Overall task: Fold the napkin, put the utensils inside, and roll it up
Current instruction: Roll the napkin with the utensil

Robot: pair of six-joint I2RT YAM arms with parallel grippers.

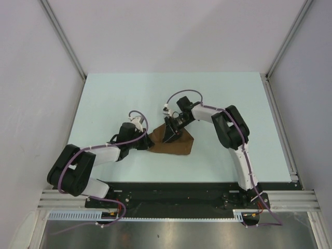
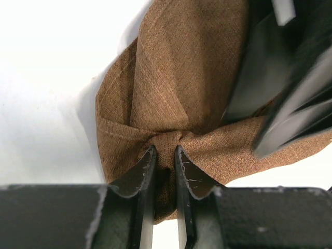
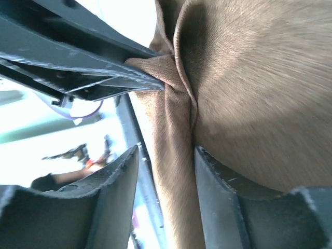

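Napkin (image 2: 176,93) edge pinched btwn L fingers (image 2: 146,174); R fingers (image 3: 220,202) straddle fold.

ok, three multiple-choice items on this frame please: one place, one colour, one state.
1. Where is the napkin? A middle of the table; B far left corner; C off the table.
2. Napkin colour? A white; B brown; C blue.
3. Left pincer? A wide open, clear of cloth; B shut on a napkin fold; C out of view.
Key: 1A, the top view shows it centred on the table; 2B, brown in all views; 3B, the left wrist view shows cloth bunched between its fingers.
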